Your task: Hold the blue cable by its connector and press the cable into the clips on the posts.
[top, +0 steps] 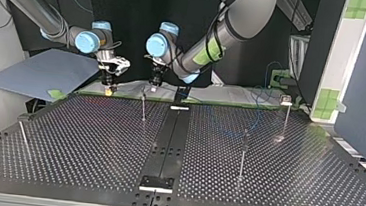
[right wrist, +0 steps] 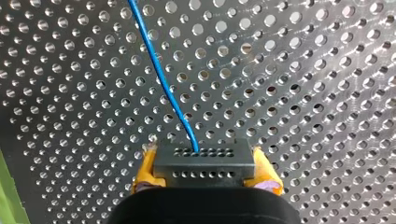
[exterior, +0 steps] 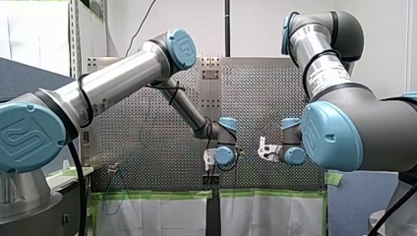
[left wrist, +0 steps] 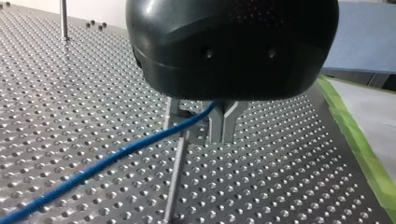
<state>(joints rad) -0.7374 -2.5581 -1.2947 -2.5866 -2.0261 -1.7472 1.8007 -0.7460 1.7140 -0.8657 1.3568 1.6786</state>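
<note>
My right pincer [right wrist: 204, 173] is clenched on the black rectangular connector [right wrist: 203, 158] with rows of small holes: its yellow pads [right wrist: 145, 170] press on the two short sides of the block. The thin blue cable [right wrist: 159, 70] comes out of the top face of this connector and runs away from the pincer, above the perforated metal table [right wrist: 317, 93]. In the left wrist view the same cable passes directly under the black body of my left pincer [left wrist: 198, 119] and crosses the upper end of a slim metal post [left wrist: 175, 182]. I cannot tell whether this pincer grasps the cable or only surrounds it, and I also cannot tell whether the cable already sits in the clip. In the top view both pincers hang near the far edge of the table, close to each other, with the post just in front of my left one. Three more posts [top: 242, 156] stand well apart on the table.
</note>
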